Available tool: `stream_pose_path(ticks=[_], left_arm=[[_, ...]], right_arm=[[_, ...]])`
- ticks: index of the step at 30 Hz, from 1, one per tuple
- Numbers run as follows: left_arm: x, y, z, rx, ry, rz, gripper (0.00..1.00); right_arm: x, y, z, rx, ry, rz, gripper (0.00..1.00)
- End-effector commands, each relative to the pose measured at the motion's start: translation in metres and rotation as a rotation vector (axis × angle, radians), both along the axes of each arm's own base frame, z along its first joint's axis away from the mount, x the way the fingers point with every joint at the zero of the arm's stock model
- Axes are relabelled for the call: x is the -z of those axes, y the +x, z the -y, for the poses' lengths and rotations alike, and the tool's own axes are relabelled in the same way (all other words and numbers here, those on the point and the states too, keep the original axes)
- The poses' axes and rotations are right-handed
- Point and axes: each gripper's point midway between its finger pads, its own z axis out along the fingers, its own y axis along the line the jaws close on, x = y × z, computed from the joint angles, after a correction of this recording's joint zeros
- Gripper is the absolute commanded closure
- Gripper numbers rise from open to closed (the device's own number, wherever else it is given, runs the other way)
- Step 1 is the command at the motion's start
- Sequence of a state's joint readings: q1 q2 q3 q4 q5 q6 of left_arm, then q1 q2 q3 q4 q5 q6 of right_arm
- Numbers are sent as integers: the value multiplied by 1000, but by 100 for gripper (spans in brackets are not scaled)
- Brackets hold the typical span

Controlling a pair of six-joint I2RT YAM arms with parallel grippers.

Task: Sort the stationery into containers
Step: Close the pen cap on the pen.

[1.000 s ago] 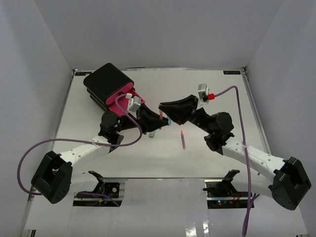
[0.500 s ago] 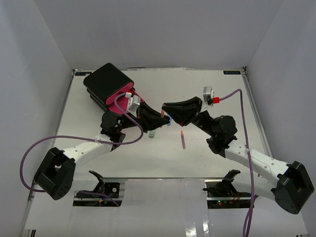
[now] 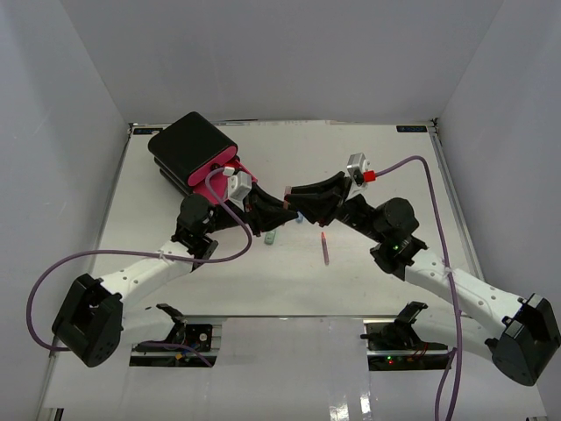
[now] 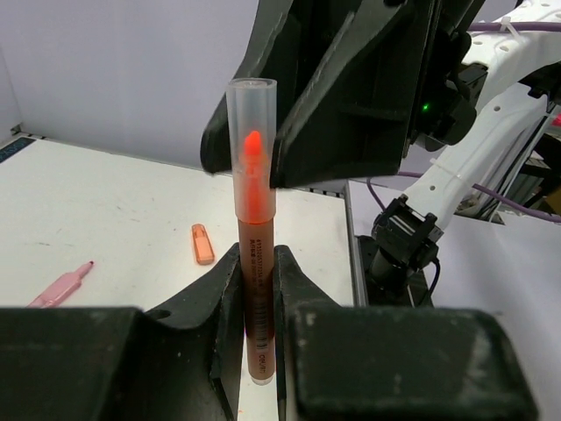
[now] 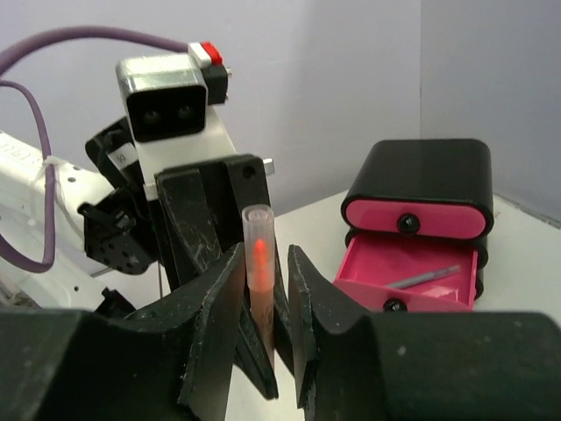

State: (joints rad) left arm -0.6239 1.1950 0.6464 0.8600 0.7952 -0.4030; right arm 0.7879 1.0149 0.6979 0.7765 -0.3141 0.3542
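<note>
My left gripper point(image 4: 256, 294) is shut on an orange highlighter point(image 4: 253, 219) with a clear cap and holds it upright above the table. My right gripper point(image 5: 265, 276) is open, and its fingers stand on either side of the highlighter's point(image 5: 260, 263) capped end; the left finger is against it and the right one is a little apart. In the top view both grippers point(image 3: 279, 210) point(image 3: 295, 200) meet at mid-table. The black drawer box point(image 3: 187, 145) stands at the back left. Its middle pink drawer point(image 5: 412, 267) is pulled open and holds a thin grey pen point(image 5: 424, 276).
A pink pen point(image 3: 325, 250) lies on the table right of centre, a green piece point(image 3: 271, 237) under the left gripper and a blue piece point(image 3: 301, 218) beside the fingers. The left wrist view shows a loose orange cap point(image 4: 202, 244) and a pink pen point(image 4: 61, 286).
The two grippers have stayed close to each other. The right gripper opened a little, and its fingers now stand around the highlighter held by the left gripper.
</note>
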Motion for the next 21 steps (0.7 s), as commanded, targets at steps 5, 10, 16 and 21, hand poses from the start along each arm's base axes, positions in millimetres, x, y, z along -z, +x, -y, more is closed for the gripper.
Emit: stream_pose_path(ticks=[5, 10, 16, 21], left_arm=[[-22, 2, -3, -45, -27, 88, 100], [-19, 4, -2, -52, -16, 84, 100], [-9, 8, -1, -65, 34, 61, 100], [-2, 11, -4, -93, 89, 23, 100]], right_arm=[[3, -2, 0, 9, -68, -9, 60], [-6, -6, 9, 27, -70, 8, 48], [-18, -6, 24, 100, -114, 30, 15], [-28, -4, 38, 164, -135, 54, 2]])
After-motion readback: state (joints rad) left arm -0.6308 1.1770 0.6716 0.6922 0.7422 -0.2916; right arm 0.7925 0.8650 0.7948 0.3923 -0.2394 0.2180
